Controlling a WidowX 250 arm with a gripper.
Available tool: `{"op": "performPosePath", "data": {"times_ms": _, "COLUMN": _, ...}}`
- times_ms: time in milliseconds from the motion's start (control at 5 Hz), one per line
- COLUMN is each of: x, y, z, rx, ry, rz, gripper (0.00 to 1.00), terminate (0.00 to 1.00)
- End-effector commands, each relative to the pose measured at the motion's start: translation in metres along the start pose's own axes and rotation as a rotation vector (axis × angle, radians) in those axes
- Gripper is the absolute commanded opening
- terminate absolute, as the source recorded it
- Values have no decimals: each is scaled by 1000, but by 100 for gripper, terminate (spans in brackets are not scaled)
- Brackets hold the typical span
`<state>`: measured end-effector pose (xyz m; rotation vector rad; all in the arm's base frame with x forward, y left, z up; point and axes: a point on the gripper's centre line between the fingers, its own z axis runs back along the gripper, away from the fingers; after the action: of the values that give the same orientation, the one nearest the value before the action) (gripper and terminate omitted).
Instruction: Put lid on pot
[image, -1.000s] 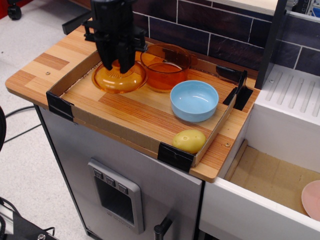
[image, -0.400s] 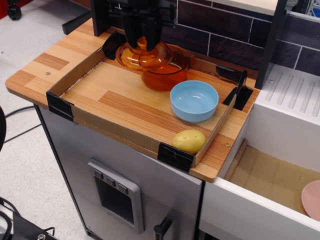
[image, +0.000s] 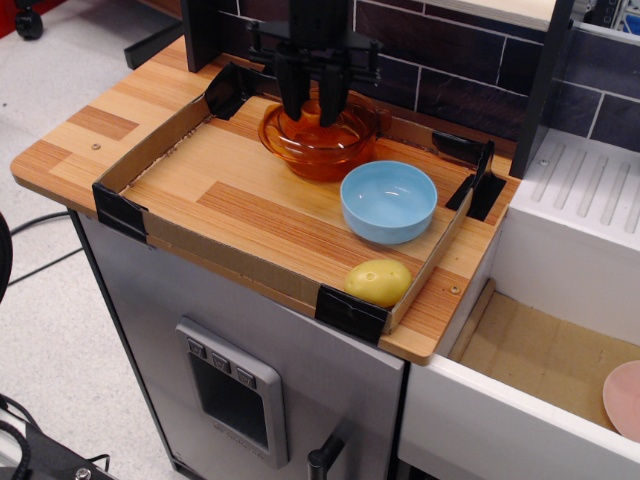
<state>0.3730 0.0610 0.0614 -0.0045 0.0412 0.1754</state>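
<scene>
The amber-orange lid (image: 297, 134) sits level over the rim of the amber-orange pot (image: 330, 162), shifted slightly to the left of it. The pot stands at the back of the wooden tray (image: 230, 262). My black gripper (image: 312, 108) comes straight down from above. Its fingers (image: 292, 100) stand on either side of the lid's centre knob, which they mostly hide. The gripper looks shut on the knob. I cannot tell if the lid rests fully on the pot's rim.
A light blue bowl (image: 388, 200) stands just right of and in front of the pot. A yellow potato-like object (image: 378, 282) lies in the tray's front right corner. A white sink (image: 540, 360) holding a pink plate (image: 625, 398) is at the right.
The gripper carried the lid right, from the tray's back left to over the pot.
</scene>
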Motion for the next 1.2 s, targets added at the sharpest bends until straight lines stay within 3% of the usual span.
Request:
{"op": "performPosePath", "data": {"times_ms": 0, "x": 28, "y": 0, "z": 19, "rx": -1, "ry": -58, "rz": 37, "gripper": 0, "terminate": 0}}
{"op": "performPosePath", "data": {"times_ms": 400, "x": 41, "y": 4, "z": 24, "rx": -8, "ry": -62, "rz": 45, "gripper": 0, "terminate": 0}}
{"op": "performPosePath", "data": {"times_ms": 600, "x": 43, "y": 6, "z": 29, "rx": 1, "ry": -65, "rz": 16, "gripper": 100, "terminate": 0}}
{"op": "performPosePath", "data": {"times_ms": 1000, "x": 18, "y": -1, "z": 35, "rx": -32, "ry": -85, "rz": -17, "gripper": 100, "terminate": 0}}
